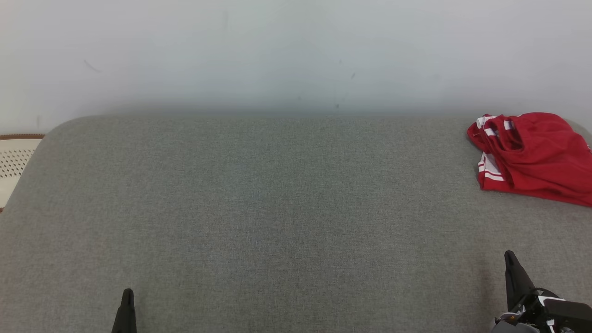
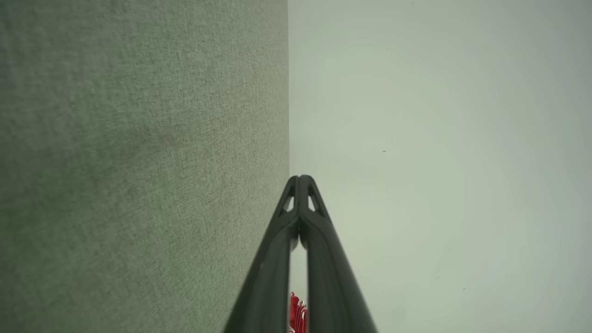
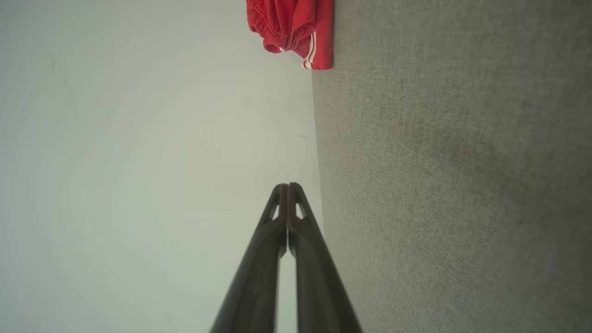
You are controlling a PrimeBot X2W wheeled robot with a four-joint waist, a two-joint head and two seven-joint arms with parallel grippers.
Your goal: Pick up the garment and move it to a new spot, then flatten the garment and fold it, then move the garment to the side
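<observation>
The garment (image 1: 532,155) is red with white stripes and lies folded in a compact bundle at the far right of the grey fabric surface (image 1: 277,208), partly cut off by the head view's edge. It also appears as a red garment (image 3: 293,27) at the top of the right wrist view, and as a sliver of garment (image 2: 296,312) between the fingers in the left wrist view. My left gripper (image 1: 127,296) is shut and empty at the lower left. My right gripper (image 1: 509,256) is shut and empty at the lower right, well in front of the garment.
A pale wall (image 1: 277,55) rises behind the surface's far edge. At the far left a perforated white object with a brown rim (image 1: 16,159) stands beside the surface's rounded corner.
</observation>
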